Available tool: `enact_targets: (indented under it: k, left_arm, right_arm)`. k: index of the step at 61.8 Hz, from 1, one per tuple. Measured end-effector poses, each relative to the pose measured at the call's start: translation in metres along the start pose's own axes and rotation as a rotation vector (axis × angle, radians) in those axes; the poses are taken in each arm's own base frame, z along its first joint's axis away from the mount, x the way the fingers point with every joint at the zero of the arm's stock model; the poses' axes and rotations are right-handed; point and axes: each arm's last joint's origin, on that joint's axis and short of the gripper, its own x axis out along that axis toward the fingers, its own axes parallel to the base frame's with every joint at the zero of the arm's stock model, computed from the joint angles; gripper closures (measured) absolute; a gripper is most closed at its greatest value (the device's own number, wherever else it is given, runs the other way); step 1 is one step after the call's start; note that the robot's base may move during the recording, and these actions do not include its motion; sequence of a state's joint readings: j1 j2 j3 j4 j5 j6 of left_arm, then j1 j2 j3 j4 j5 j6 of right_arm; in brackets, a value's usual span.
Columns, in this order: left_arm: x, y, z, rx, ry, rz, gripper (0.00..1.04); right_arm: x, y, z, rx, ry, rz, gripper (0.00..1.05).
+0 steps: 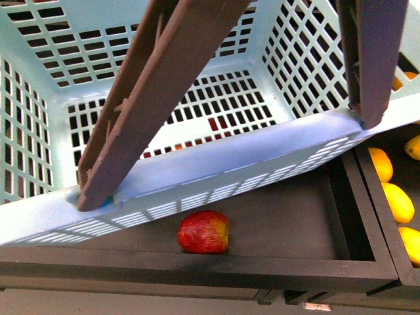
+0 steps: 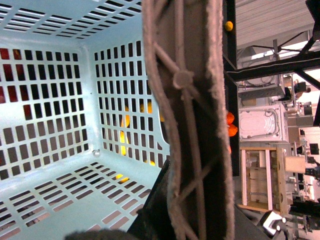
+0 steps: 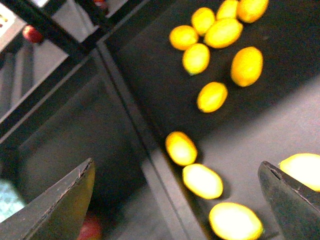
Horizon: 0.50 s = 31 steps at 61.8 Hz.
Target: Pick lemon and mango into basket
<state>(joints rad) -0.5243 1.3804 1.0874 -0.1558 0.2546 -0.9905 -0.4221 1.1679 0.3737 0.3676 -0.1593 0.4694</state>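
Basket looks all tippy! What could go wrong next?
The basket looks tilted, so a fruit dropped in might roll to its low side. The open right gripper hangs over lemons lying close together; it could nudge neighbours away.

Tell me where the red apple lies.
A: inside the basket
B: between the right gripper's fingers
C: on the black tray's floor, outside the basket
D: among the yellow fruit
C: the apple lies on the tray floor, just outside the basket wall; the yellow fruit sit in the next compartment.
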Motion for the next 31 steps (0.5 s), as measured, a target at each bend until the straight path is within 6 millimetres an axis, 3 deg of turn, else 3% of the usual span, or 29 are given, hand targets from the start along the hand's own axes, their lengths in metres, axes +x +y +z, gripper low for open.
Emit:
enact_targets:
  k: [7,17,31]
  left_arm:
    - [0.0,0.0,0.0,0.001,0.0,0.001,1.0]
    - [0.0,0.0,0.0,0.001,0.004,-0.002,1.0]
    - [0.0,0.0,0.0,0.001,0.004,-0.002,1.0]
  right_arm:
    - [0.059,-0.012,0.007,0.019,0.055,-0.115,0.09]
    - [0.134,-0.034,-0.005,0.04,0.158,-0.255,0.09]
    - [0.201,-0.047,-0.032,0.062,0.271,-0.297,0.09]
